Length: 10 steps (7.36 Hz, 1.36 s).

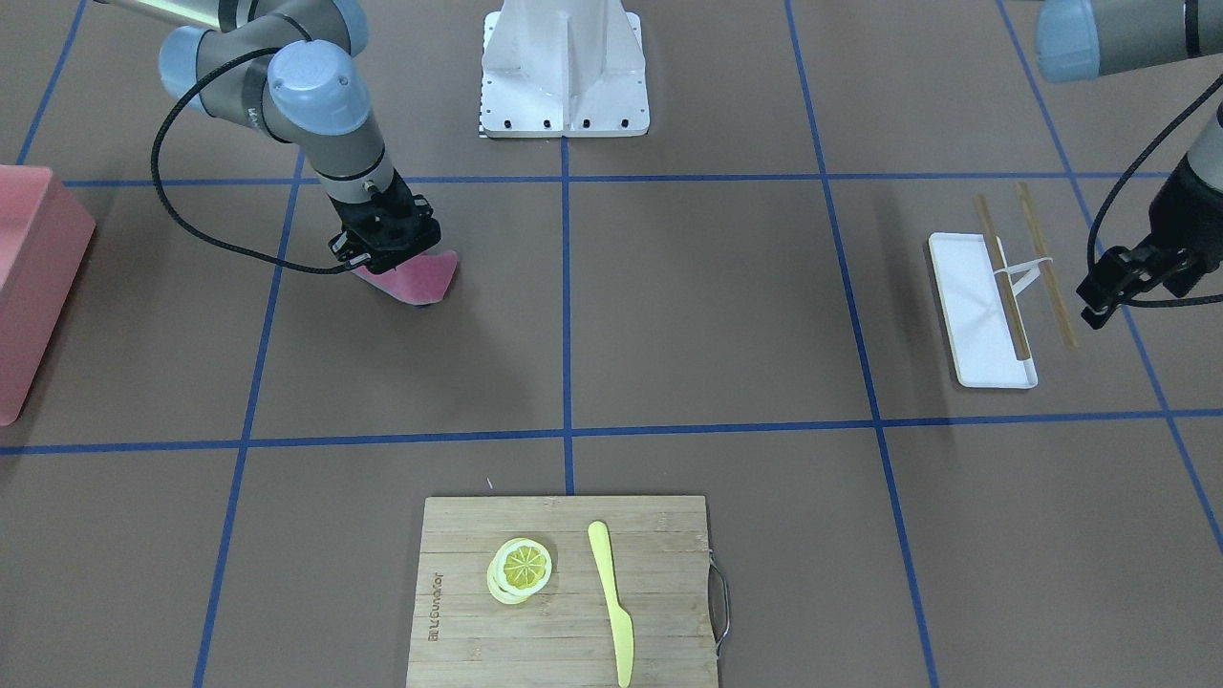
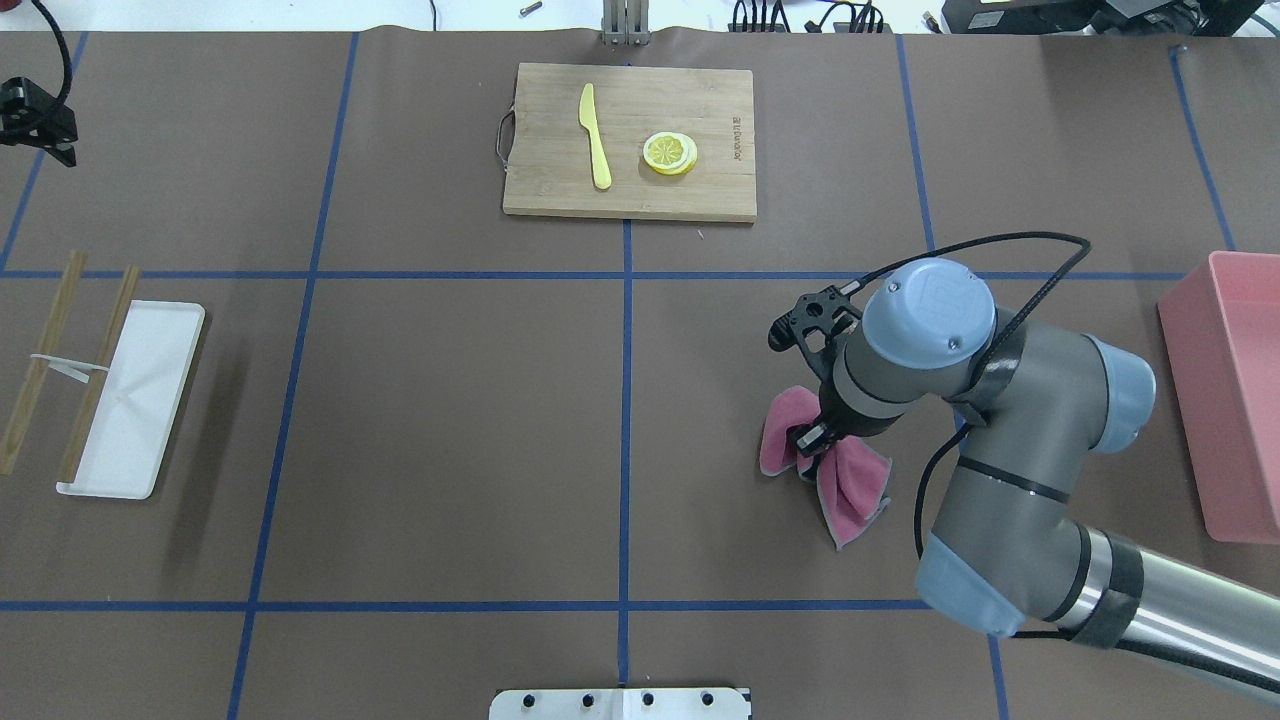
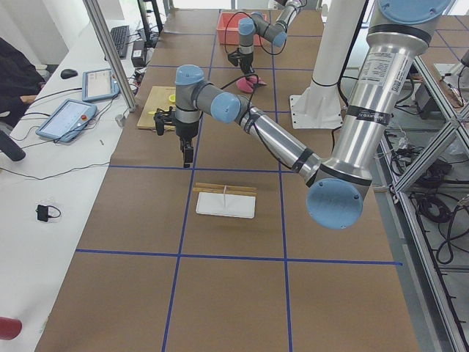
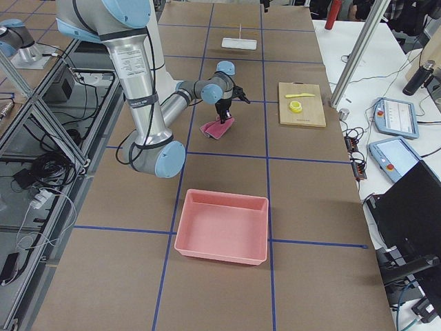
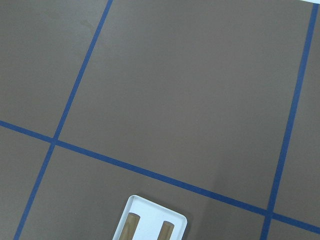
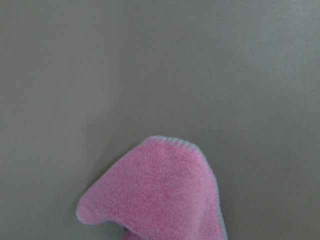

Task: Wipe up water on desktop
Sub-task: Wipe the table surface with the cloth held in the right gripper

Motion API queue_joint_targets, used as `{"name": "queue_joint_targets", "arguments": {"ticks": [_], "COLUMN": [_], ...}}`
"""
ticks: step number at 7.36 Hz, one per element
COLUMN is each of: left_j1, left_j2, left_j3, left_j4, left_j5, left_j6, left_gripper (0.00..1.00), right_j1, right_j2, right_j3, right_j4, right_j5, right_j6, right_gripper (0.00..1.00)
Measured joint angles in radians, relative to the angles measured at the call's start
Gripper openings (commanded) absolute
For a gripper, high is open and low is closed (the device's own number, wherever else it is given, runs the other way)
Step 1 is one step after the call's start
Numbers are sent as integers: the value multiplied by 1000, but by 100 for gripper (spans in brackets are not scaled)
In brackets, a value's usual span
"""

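Our right tool (image 2: pixel 810 438) is clamped on a bunched pink cloth (image 2: pixel 855 490) touching the table (image 2: pixel 450 420) directly beneath it; we risk dragging only a small patch or the cloth slipping out under friction.

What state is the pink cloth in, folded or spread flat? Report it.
Bunched, not spread. The right gripper pinches the pink cloth at its middle; two lobes flare out over the desktop.
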Motion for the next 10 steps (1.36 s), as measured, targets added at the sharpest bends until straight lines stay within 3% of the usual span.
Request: {"name": "queue_joint_targets", "arguments": {"ticks": [2,5,7,10], "left_j1": [-65,-118,-184,-302], "left_j2": [79,108,109,98], "left_j3": [0,27,113,247], "left_j4": [1,6,3,-9], "left_j5": [-59,-88,-88,-86], "left_j6": [210,269,360,608], "left_gripper": [98,98,98,98], "right_j1": [115,255,246,147], "right_j2": [4,0,-4,-41], "right_j3": [-83,-171,-165,-64], "right_j4": [3,4,6,-2], "right_j5": [42,124,136,142], "right_j6": [-127,-288,-296,-234], "right_gripper": [0,0,0,0]}}
